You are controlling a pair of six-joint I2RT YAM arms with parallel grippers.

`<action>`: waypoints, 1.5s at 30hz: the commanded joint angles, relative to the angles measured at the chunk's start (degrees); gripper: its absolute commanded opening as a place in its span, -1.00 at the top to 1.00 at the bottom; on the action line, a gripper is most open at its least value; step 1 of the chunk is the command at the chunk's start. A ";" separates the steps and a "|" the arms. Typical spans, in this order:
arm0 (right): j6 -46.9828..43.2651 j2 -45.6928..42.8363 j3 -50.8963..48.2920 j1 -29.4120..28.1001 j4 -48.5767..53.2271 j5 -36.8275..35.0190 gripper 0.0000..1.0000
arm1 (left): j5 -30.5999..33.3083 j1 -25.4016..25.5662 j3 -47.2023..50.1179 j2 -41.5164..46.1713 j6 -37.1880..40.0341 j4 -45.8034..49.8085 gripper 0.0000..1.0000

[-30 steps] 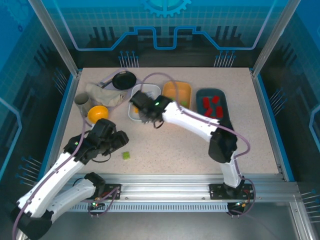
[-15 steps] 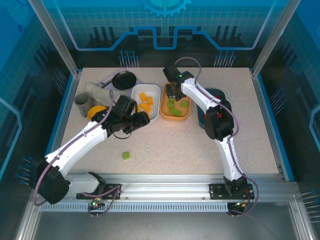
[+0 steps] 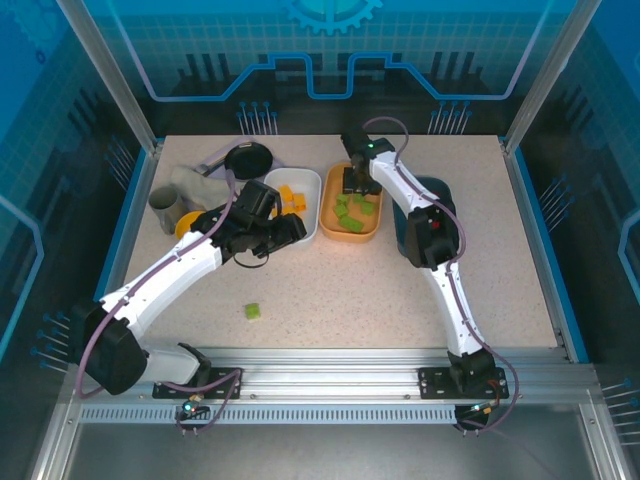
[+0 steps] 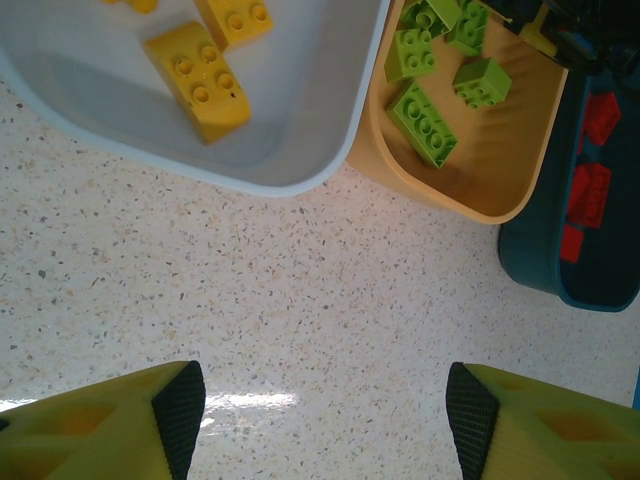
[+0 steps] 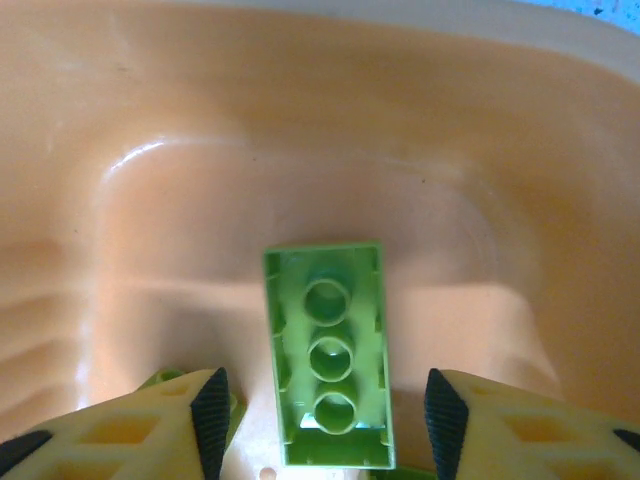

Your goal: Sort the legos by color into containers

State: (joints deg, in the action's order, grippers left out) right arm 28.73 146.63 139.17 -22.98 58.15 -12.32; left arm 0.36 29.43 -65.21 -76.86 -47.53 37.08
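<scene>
Over the shallow orange plastic tray [image 3: 349, 237], top view: the right gripper [image 3: 352, 186] has swung across from the white plastic tray [image 3: 313, 186]. One small green brick [image 3: 252, 311] lies loose on the table, well back of the left gripper [image 3: 291, 231]. Left wrist: fingers apart, empty, white tray ahead. Right wrist: fingers newly parted, a long green brick [image 5: 328, 355] free between them on the tray floor. Judged delivered; the loose brick remains.

Right gripper [image 5: 325, 403] swung over from left of the orange tray [image 3: 350, 237] to its far end and spread its jaws, with a green brick [image 5: 325, 340] lying loose between them on the tray floor. Left gripper [image 4: 325, 425] slid up too, now just left of the tray's near end.
</scene>
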 commanded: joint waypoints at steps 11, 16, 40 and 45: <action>-12.83 -26.82 -27.89 -15.96 -15.93 1.75 -0.37 | 20.79 0.26 1.05 15.31 -2.88 19.24 -0.38; -16.91 -32.22 -41.43 -27.76 -23.95 6.26 -0.54 | 26.67 0.28 3.92 24.67 -7.85 26.89 -0.38; -30.63 -18.99 -40.14 -46.17 -22.29 6.19 -0.89 | 28.83 0.26 4.04 39.16 -13.26 39.19 -0.37; -27.25 -12.44 -33.10 -45.48 -17.40 1.29 -0.80 | 28.64 0.27 3.87 39.56 -13.64 39.27 -0.37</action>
State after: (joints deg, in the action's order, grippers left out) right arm 0.08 130.58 102.61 -68.31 36.14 -7.38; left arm 28.12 29.43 -61.65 -37.80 -60.12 74.76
